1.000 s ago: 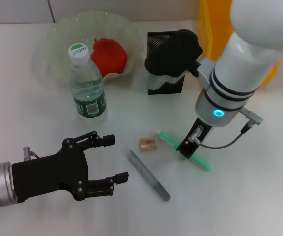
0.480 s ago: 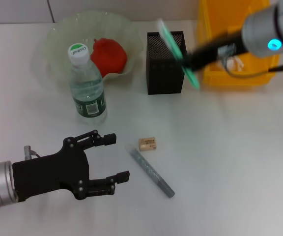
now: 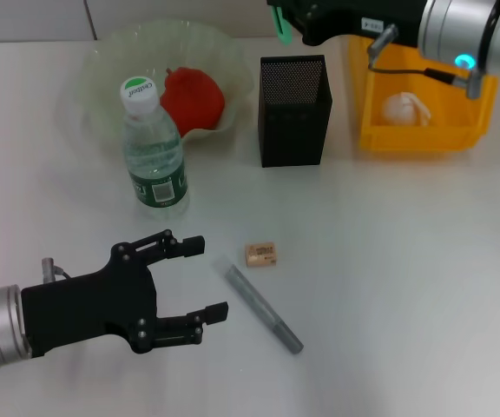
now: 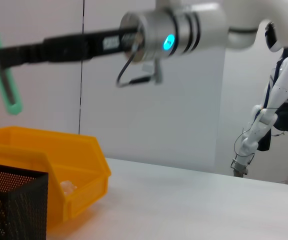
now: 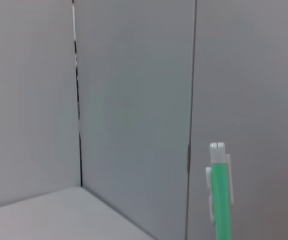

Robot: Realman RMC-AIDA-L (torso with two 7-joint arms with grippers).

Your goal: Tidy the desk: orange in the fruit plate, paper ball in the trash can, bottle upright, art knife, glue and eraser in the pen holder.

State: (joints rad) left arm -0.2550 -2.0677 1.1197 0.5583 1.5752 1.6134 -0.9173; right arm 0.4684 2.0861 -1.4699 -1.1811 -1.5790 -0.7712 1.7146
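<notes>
The green art knife (image 3: 279, 24) is cut off by the head view's top edge.

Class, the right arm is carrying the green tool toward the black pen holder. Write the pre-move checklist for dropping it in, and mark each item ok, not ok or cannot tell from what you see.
1. Right gripper grips the green art knife: ok, it hangs from the gripper tip in the left wrist view.
2. Knife hangs near vertical: ok.
3. Knife tip is above the pen holder opening: not ok, it sits behind the holder's far rim.
4. Pen holder upright, mouth unobstructed: ok.
5. Left gripper is away from the drop path: ok, open, low over the near desk.
6. Eraser and grey glue stick remain on the desk: ok, both wait.
</notes>
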